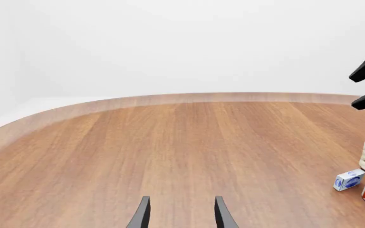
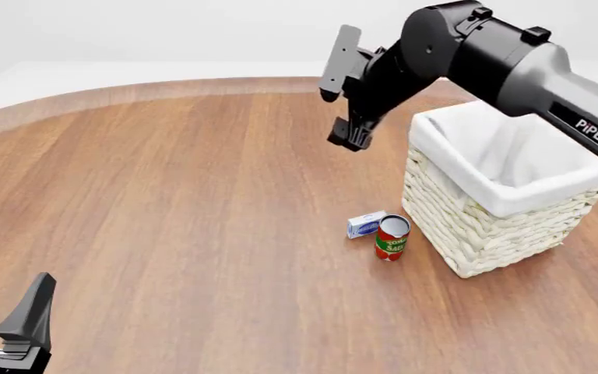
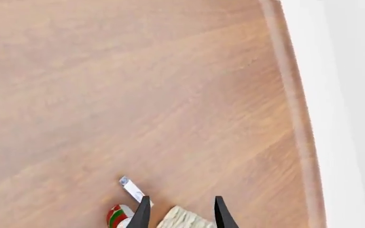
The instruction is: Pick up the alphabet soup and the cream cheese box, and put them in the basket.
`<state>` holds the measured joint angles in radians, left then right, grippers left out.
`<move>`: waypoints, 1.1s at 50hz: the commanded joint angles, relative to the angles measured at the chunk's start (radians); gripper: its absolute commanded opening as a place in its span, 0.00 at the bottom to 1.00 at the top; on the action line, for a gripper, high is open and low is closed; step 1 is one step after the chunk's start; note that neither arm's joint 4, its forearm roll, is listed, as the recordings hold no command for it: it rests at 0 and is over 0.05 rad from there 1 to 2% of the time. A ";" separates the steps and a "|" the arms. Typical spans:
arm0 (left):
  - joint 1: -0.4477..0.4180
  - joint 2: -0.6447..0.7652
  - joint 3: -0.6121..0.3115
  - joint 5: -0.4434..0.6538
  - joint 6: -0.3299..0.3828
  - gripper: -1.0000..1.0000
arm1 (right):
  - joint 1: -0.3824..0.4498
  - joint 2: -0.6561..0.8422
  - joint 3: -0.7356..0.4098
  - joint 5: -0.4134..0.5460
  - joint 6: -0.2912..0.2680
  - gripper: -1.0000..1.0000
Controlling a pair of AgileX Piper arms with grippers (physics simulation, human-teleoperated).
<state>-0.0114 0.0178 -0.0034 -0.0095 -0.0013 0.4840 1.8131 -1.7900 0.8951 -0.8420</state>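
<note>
The cream cheese box (image 2: 366, 224) lies on the table just left of the basket (image 2: 486, 234), touching or almost touching a red and green can. It also shows as the small blue and white box (image 1: 349, 180) and edge-on as the box (image 3: 131, 188). The alphabet soup is not in view. My right gripper (image 2: 342, 97) hangs open and empty high above the table, left of the basket's far corner. My left gripper (image 2: 6, 312) rests open and empty at the near left, far from the box. Its fingers (image 1: 142, 214) frame bare wood.
A red and green can (image 2: 392, 238) stands upright against the basket's near left side, right beside the box. The basket's white liner (image 2: 507, 156) hides its inside. The table's curved edge (image 2: 122, 92) runs along the far side.
</note>
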 commanded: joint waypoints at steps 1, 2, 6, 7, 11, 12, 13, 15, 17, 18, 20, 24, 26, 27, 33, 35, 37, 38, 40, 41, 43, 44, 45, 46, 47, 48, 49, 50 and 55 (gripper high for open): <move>-0.001 0.000 0.000 0.000 0.000 1.00 | 0.014 0.058 -0.077 0.104 -0.054 1.00; -0.001 0.000 0.000 0.000 0.000 1.00 | 0.002 0.062 -0.066 0.101 -0.080 1.00; 0.000 0.000 0.000 0.000 0.000 1.00 | 0.009 0.079 -0.071 0.121 -0.104 1.00; -0.001 -0.001 0.000 0.000 0.000 1.00 | 0.006 0.086 -0.079 0.125 -0.106 1.00; -0.001 -0.001 0.000 0.000 0.000 1.00 | -0.003 0.109 -0.100 0.144 -0.128 1.00; 0.000 -0.001 0.000 0.000 0.000 1.00 | -0.005 0.115 -0.105 0.148 -0.135 1.00; -0.001 0.000 0.000 0.000 0.000 1.00 | -0.011 0.121 -0.109 0.149 -0.147 1.00; -0.001 0.000 0.000 0.000 0.000 1.00 | -0.012 0.131 -0.125 0.157 -0.153 1.00; -0.001 0.000 0.000 0.000 0.000 1.00 | -0.009 0.141 -0.142 0.160 -0.163 1.00; -0.001 0.000 0.000 0.000 0.000 1.00 | -0.008 0.144 -0.146 0.163 -0.163 1.00; 0.000 0.000 0.000 0.000 0.000 1.00 | -0.009 0.146 -0.138 0.166 -0.181 1.00; -0.001 0.000 0.000 0.000 0.000 1.00 | -0.020 0.168 -0.164 0.187 -0.201 1.00; -0.001 0.000 0.000 0.000 0.000 1.00 | -0.025 0.178 -0.176 0.193 -0.216 1.00; -0.001 0.000 0.000 0.000 0.000 1.00 | -0.031 0.184 -0.182 0.197 -0.221 1.00; 0.000 0.000 0.000 0.000 0.000 1.00 | -0.024 0.208 -0.211 0.236 -0.232 1.00; -0.001 0.000 0.000 0.000 0.000 1.00 | -0.029 0.220 -0.229 0.241 -0.238 1.00; -0.001 0.000 0.000 0.000 0.000 1.00 | -0.024 0.222 -0.224 0.245 -0.240 1.00; 0.000 0.000 0.000 0.000 0.000 1.00 | -0.022 0.223 -0.223 0.248 -0.238 1.00; -0.001 0.000 0.000 0.000 0.000 1.00 | -0.021 0.227 -0.220 0.247 -0.240 1.00; 0.000 -0.001 0.000 0.000 0.000 1.00 | -0.021 0.229 -0.220 0.249 -0.242 1.00; -0.001 0.000 0.000 0.000 0.000 1.00 | -0.008 0.227 -0.214 0.253 -0.234 1.00; -0.001 0.000 0.000 0.000 0.000 1.00 | -0.006 0.226 -0.210 0.252 -0.236 1.00; -0.001 0.000 0.000 0.000 0.000 1.00 | 0.000 0.226 -0.209 0.254 -0.232 1.00; -0.001 0.000 0.000 0.000 0.000 1.00 | 0.006 0.224 -0.205 0.259 -0.228 1.00; -0.001 0.000 0.000 0.000 0.000 1.00 | 0.014 0.220 -0.201 0.264 -0.227 1.00; 0.000 0.000 0.000 0.000 0.000 1.00 | 0.011 0.222 -0.205 0.265 -0.229 1.00; 0.000 -0.001 0.000 0.000 0.000 1.00 | 0.011 0.223 -0.203 0.272 -0.236 1.00; 0.000 -0.001 0.000 0.000 0.000 1.00 | 0.011 0.223 -0.203 0.272 -0.236 1.00; -0.001 -0.001 0.000 0.000 0.000 1.00 | 0.002 0.223 -0.191 0.278 -0.259 1.00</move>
<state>-0.0114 0.0178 -0.0034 -0.0095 -0.0014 0.4883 2.0706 -2.0149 1.1621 -1.0919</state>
